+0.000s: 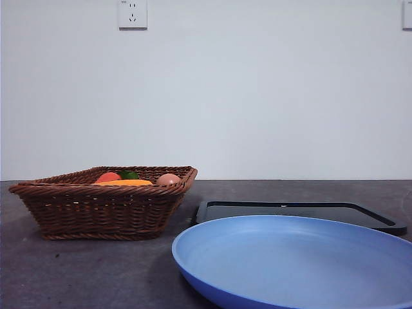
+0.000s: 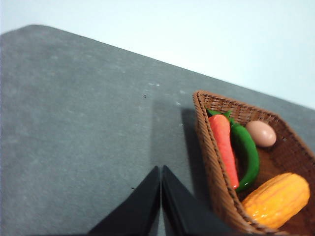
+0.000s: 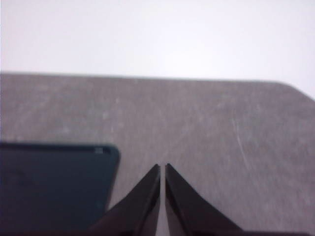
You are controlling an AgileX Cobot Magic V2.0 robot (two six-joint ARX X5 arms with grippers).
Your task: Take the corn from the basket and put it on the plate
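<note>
From the front, nothing is done yet: the glossy orange-yellow ridged corn (image 1: 123, 183) lies in the dark brown woven wicker basket (image 1: 96, 209) at left, and the wide matte blue plate (image 1: 296, 261) at near right is bare. The left wrist view shows the left gripper (image 2: 161, 169) closed, empty, above the table beside the basket, corn (image 2: 275, 200) near. The right gripper (image 3: 162, 168) waits closed beside a flat black tray (image 3: 49, 187).

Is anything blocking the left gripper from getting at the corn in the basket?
Nothing covers the corn. Between it and the shut left gripper stands the basket wall; a green pepper lies beside it.
</note>
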